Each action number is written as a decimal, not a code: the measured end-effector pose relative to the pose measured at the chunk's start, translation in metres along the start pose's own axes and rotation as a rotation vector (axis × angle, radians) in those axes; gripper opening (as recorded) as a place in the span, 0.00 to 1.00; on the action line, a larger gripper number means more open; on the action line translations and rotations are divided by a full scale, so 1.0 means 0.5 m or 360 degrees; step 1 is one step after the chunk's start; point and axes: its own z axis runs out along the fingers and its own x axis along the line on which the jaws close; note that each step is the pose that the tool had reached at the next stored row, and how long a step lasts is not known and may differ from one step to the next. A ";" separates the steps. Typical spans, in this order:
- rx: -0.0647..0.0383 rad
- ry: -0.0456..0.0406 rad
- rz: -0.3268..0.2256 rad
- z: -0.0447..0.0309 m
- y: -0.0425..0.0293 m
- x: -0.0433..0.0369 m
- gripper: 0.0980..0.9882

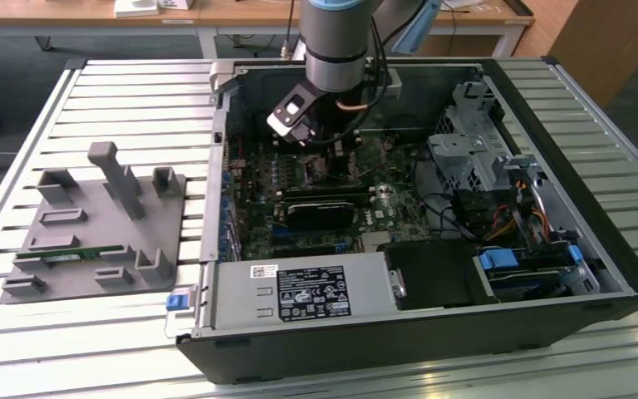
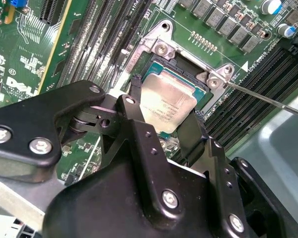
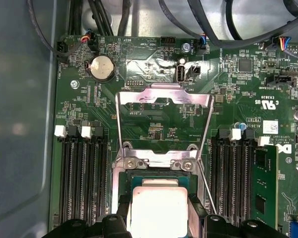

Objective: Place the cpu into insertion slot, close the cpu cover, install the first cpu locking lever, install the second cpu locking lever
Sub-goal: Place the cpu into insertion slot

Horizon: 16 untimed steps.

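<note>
Clearly, the black two-fingered tool clamps the small silvery-grey square cpu by two opposite edges — over the metal-rimmed square insertion slot, upper middle of the exterior view — while the thin silvery cpu cover stands open.

A slatted silvery metal table carries everything. An open black computer case lies on it toward the exterior view's right. A grey moulded fixture block sits apart toward the left.
</note>
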 end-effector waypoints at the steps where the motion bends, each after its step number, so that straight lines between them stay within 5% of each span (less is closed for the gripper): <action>1: 0.0000 0.0000 0.0000 0.001 0.000 0.000 0.49; 16: 0.0000 -0.0001 0.0000 0.007 0.000 0.003 0.49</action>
